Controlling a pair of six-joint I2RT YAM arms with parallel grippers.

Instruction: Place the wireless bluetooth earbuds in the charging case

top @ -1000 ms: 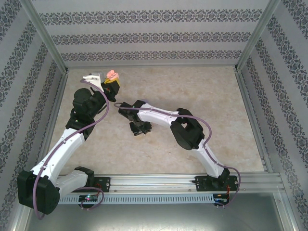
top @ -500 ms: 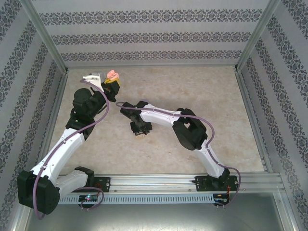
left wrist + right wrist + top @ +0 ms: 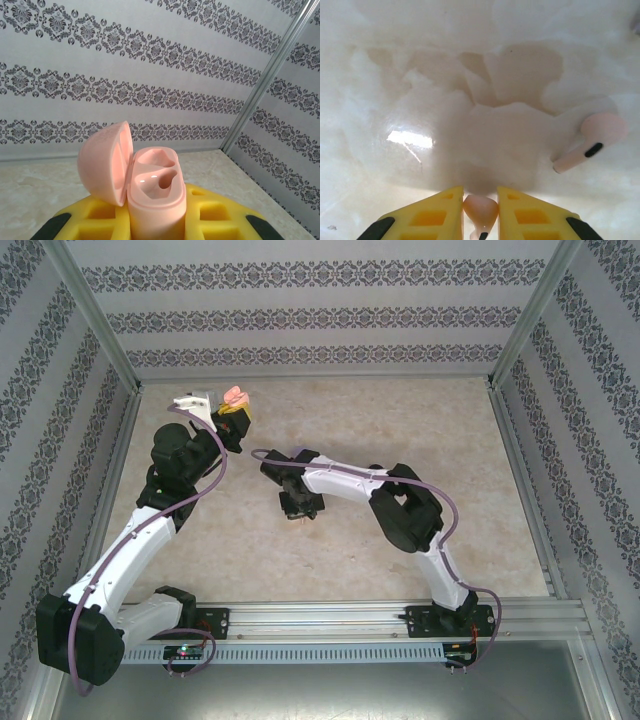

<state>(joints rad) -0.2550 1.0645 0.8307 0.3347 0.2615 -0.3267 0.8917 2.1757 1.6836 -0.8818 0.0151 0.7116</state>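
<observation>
My left gripper [image 3: 232, 412] is raised at the far left, shut on a pink charging case [image 3: 156, 200] held upright. The case lid [image 3: 106, 162] is hinged open to the left and both sockets are empty. My right gripper [image 3: 480, 210] points down at the table middle [image 3: 300, 508], its yellow fingers [image 3: 437, 215] shut on a pink earbud [image 3: 480, 209] with its stem toward the camera. A second pink earbud [image 3: 594, 140] lies on the table to the right of the fingers, with a dark oval on its stem.
The table is pale marble [image 3: 400, 430] with patterned walls on three sides and metal corner posts [image 3: 520, 315]. The left arm [image 3: 140, 530] runs up the left side; the right arm's elbow [image 3: 405, 510] sits mid-table. An aluminium rail [image 3: 380, 618] lines the near edge.
My right gripper has shifted slightly right and toward the near side over the table. The left gripper with the open case has stayed still.
</observation>
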